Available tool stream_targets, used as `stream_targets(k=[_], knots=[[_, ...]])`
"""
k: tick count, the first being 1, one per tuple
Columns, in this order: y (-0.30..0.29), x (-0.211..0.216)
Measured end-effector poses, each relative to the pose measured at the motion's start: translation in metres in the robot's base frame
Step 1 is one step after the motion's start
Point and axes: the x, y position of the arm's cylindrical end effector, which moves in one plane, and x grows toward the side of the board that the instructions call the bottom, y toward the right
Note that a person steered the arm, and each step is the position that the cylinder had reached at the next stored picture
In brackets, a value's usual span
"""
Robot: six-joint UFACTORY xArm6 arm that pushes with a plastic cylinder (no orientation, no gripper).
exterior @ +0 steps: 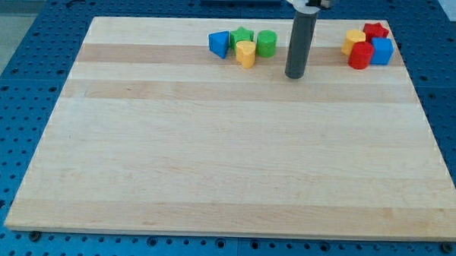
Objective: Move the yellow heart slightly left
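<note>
The yellow heart (246,53) sits near the view's top, middle, on the wooden board (234,159). It touches a green star (240,39) behind it. A blue triangle (218,44) is at its left and a green cylinder (267,43) at its right. My tip (294,75) rests on the board to the right of the yellow heart, a little lower in the view, apart from every block.
A second cluster stands at the view's top right: a yellow block (354,41), a red star (376,30), a red block (360,56) and a blue cube (381,51). The board lies on a blue perforated table (16,98).
</note>
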Motion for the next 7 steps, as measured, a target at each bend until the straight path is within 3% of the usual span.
stream_targets(k=[1,3,7], knots=[[-0.012,-0.026],[-0.018,-0.04],[-0.132,-0.039]])
